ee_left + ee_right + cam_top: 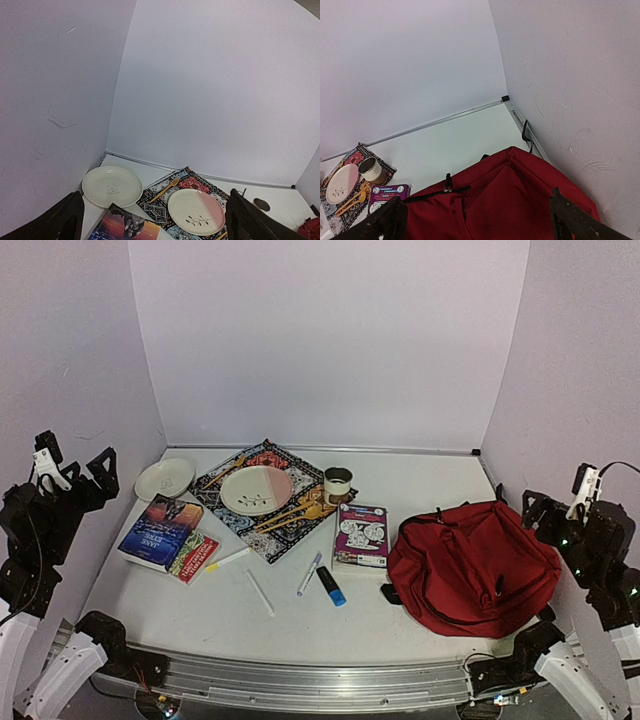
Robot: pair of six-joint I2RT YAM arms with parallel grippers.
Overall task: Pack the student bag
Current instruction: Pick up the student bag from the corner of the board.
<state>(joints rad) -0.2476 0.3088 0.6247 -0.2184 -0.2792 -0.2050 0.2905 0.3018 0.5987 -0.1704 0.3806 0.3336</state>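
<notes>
The student bag (470,565), a big dark-red backpack with black straps, lies slumped at the table's right front; in the right wrist view the student bag (510,200) fills the lower frame. My right gripper (560,508) hangs raised at the right edge beside it, open and empty; there the right gripper (480,220) stands wide over the red fabric. My left gripper (75,465) is held up by the left wall, also open with nothing in it. In its own view the left gripper (155,220) faces the plates.
Two books (160,530) lie at the left, a purple book (361,534) mid-table. Pens (260,592) and a blue marker (331,586) lie in front. A patterned placemat (225,480) carries a pink plate (256,489) and wooden cutlery. A mug (338,482) and a white plate (165,478) stand nearby.
</notes>
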